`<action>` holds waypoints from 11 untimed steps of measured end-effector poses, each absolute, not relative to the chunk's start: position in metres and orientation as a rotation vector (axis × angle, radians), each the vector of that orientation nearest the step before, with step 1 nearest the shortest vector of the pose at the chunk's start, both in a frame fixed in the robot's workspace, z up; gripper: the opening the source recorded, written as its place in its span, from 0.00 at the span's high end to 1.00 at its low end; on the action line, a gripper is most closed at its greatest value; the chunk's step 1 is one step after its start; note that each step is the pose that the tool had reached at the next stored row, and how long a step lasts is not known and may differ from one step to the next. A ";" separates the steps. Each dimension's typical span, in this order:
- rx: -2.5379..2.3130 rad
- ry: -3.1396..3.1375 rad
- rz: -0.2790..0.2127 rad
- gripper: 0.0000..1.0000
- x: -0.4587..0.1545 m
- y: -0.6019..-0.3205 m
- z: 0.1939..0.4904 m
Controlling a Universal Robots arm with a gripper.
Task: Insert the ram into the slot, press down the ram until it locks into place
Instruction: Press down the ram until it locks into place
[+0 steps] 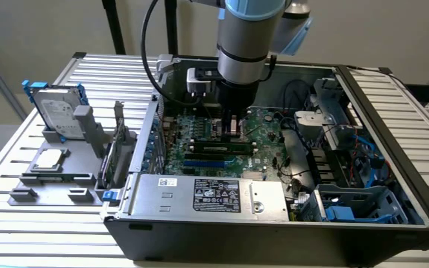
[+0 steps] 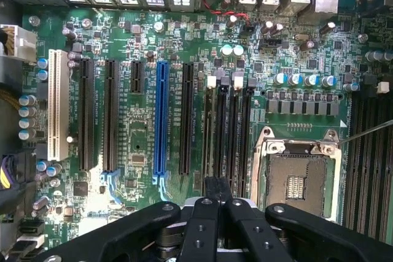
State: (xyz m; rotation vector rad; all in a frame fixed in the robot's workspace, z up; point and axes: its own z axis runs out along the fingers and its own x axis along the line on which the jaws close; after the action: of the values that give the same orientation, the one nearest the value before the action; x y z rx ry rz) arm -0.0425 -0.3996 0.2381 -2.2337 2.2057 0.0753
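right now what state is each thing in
computer case, open, lying on its side
ram, on edge, looks set in a slot, can't tell if locked
processor socket, empty
hard drive, upright in its holder
arm, reaching down into the case

The gripper hangs inside the open computer case, over the motherboard. A ram sits in a slot just in front of it. A hard drive stands on the table, well off toward the exterior view's left.
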 end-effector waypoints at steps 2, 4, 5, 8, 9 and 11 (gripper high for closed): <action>-2.233 2.206 0.075 0.89 -0.043 -0.399 0.237; -2.232 2.207 0.075 0.89 -0.043 -0.399 0.236; -2.232 2.207 0.075 0.89 -0.043 -0.399 0.235; -2.232 2.207 0.075 0.89 -0.043 -0.399 0.233; -2.232 2.207 0.075 0.89 -0.043 -0.399 0.233; -2.233 2.207 0.075 0.89 -0.043 -0.399 0.231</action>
State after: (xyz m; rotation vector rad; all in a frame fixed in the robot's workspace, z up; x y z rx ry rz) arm -0.0426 -0.3993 0.2311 -2.2326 2.2070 0.0751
